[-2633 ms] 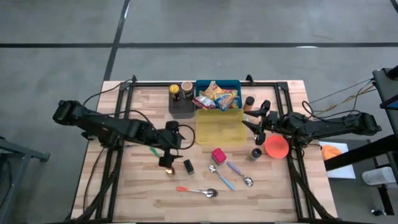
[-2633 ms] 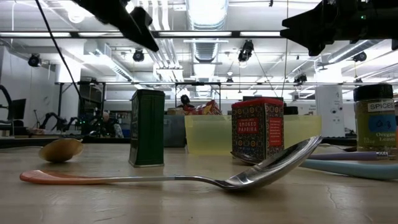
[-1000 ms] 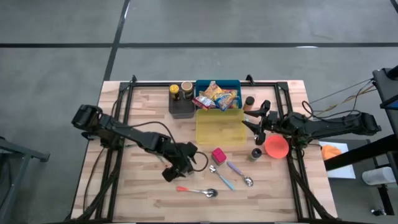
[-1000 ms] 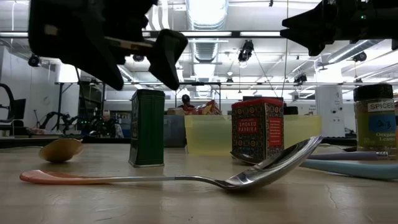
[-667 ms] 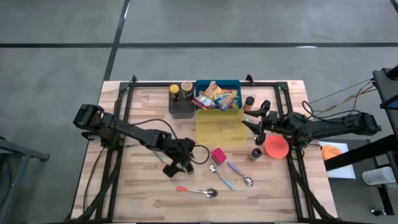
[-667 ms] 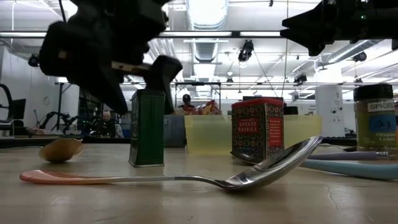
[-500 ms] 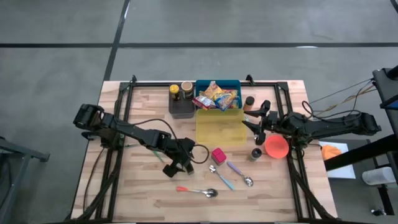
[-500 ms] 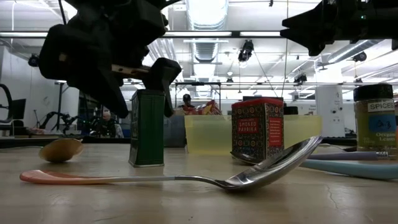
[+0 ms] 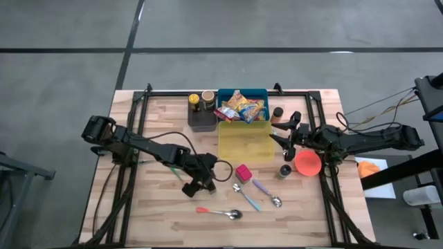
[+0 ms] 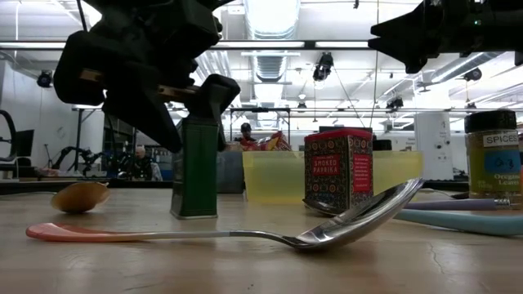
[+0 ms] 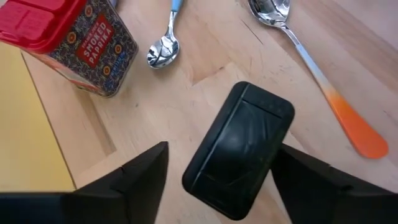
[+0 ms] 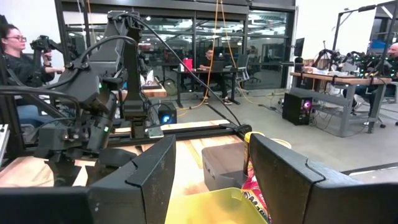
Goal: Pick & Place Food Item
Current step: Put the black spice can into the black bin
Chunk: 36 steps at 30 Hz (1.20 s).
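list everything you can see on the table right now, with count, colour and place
dark tin: 1, dark green, upright at centre-left, between the left jaws
smoked paprika tin: 1, red, table centre
spoons: 4; orange-handled spoon at the front, one blue-handled and one purple-handled right of it
yellow bin: 1, centre back
blue bin: 1, holds snack packets, behind the yellow one
dark tray: 1, back left, two jars by it
spice jars: 2, near the right arm, one behind it, one in front
orange bowl: 1, right side
fourth spoon: green-handled, tan bowl, left front
left gripper: around the tin
right gripper: raised, right of the yellow bin
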{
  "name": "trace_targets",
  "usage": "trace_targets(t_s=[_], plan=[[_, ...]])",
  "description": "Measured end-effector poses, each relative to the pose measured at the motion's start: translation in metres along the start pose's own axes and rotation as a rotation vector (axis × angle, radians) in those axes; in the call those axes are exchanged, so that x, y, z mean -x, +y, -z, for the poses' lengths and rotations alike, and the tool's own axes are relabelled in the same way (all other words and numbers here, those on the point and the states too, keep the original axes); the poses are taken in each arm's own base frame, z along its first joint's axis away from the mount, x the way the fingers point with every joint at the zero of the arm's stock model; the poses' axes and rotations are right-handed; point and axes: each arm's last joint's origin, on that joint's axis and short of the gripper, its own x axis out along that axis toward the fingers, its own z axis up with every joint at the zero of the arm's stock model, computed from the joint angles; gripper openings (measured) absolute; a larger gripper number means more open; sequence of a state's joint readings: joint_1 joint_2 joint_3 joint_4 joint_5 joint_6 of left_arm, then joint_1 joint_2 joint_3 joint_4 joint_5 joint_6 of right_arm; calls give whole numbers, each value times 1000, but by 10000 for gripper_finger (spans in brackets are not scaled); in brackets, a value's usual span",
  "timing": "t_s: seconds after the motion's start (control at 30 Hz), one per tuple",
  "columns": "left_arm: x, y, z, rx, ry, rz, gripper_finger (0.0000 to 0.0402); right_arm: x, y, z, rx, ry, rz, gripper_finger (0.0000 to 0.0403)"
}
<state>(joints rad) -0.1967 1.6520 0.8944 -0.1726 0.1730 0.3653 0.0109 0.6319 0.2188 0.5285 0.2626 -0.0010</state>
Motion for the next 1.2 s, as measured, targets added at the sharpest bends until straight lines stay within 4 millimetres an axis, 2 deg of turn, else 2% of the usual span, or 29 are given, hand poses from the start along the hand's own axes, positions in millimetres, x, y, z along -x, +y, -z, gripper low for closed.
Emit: trace_targets(t_s=[0.23, 0.43, 0.97, 1.2], plan=[[0, 0, 0, 4, 3, 2, 188, 0, 0, 0, 0, 0, 0, 203], [0, 0, 0, 8, 2, 3, 143, 0, 0, 0, 0, 0, 0, 203], [0, 1, 0, 10, 1, -1, 134, 0, 0, 0, 0, 0, 0, 203], [4, 2, -4, 65, -12, -28, 133, 0, 0, 0, 0, 0, 0, 203]])
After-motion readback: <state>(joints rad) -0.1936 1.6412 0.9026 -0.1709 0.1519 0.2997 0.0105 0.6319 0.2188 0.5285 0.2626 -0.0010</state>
